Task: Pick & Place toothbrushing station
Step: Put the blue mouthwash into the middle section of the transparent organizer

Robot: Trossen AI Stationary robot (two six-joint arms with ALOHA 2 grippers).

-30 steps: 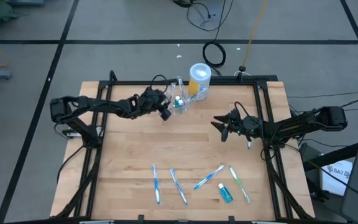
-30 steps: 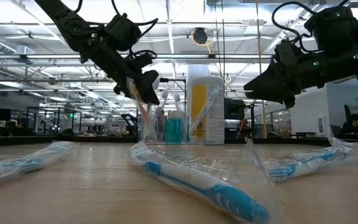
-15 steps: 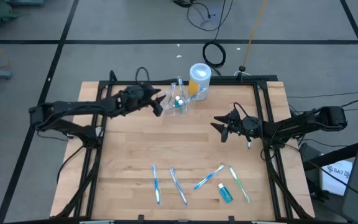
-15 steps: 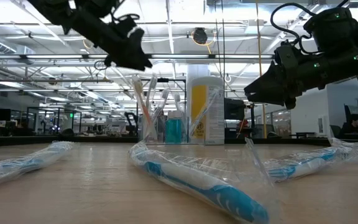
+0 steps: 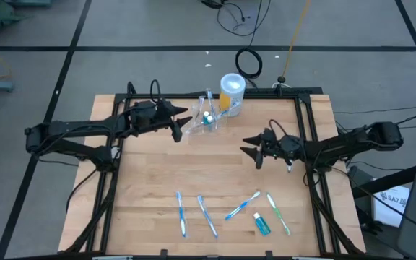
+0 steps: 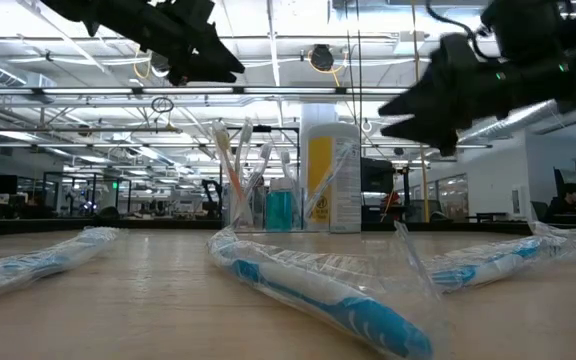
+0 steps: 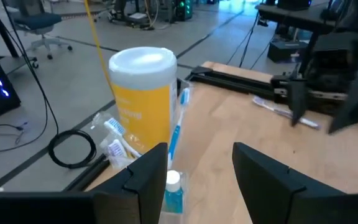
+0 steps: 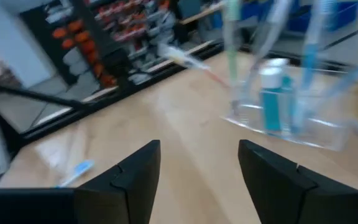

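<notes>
A: High view. Clear cup (image 5: 206,120) standing near far edge of wooden surface (image 5: 150,188), just beside yellow container (image 5: 231,94) with white lid. Wrapped brushes and a small blue bottle upright inside cup.
B: Left claw (image 5: 181,123) noted just left of cup, fingers spread, nothing between them. Right claw (image 5: 250,151) over mid-right of surface, well apart from cup, spread, empty.
A: Near edge: four wrapped toothbrushes (image 5: 181,213) in a row, small blue tube (image 5: 261,224) among them.

B: Low view. Cup (image 6: 258,190) at centre back, touching surface, container (image 6: 332,170) right beside it. Left claw (image 6: 200,62) above and left of cup, clear of it. Right claw (image 6: 400,108) high on right.
A: Wrapped toothbrush (image 6: 313,285) lying across foreground.

B: Left wrist view. Two dark fingers (image 7: 148,174) parted; bottle cap (image 7: 173,182) visible between them, untouched. Container (image 7: 144,93) beyond.

A: Right wrist view. Fingers (image 8: 135,171) wide apart, bare wood between. Cup (image 8: 291,112) farther off, blurred, blue bottle inside.
</notes>
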